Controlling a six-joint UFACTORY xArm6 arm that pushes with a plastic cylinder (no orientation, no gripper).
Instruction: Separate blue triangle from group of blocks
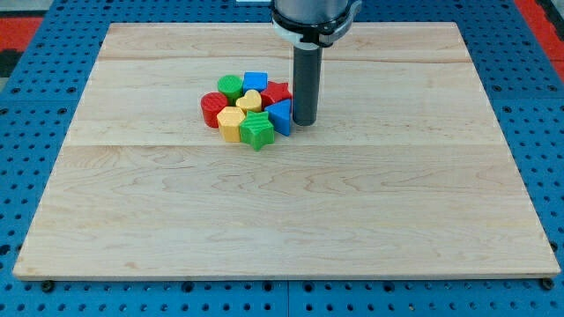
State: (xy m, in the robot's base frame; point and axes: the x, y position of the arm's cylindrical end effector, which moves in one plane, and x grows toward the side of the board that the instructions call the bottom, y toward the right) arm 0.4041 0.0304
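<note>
Camera view: My tip (pixel 305 122) stood on the tabletop (pixel 282 211) at the view's right edge of the cluster, touching or just beside the blue triangle (pixel 281 116). I carry no claw, only the rod, so there was no opening width to report.

The blue triangle sat on the cluster's right flank, pressed against the green star-shaped block (pixel 257 130) at its left and the red block (pixel 278 92) above it. Further in lay the yellow heart-shaped block (pixel 249 100), another yellow block (pixel 231 124), the red cylinder (pixel 212 108), the green cylinder (pixel 230 85) and the blue cube (pixel 256 81).

Risk, in my judgement: my tip was on the outer side of the triangle. Any push toward the view's left would have driven it deeper into the group instead of freeing it. Getting behind it meant entering a gap I could not see as open; the tip would likely have dragged the green star or red block along.
</note>
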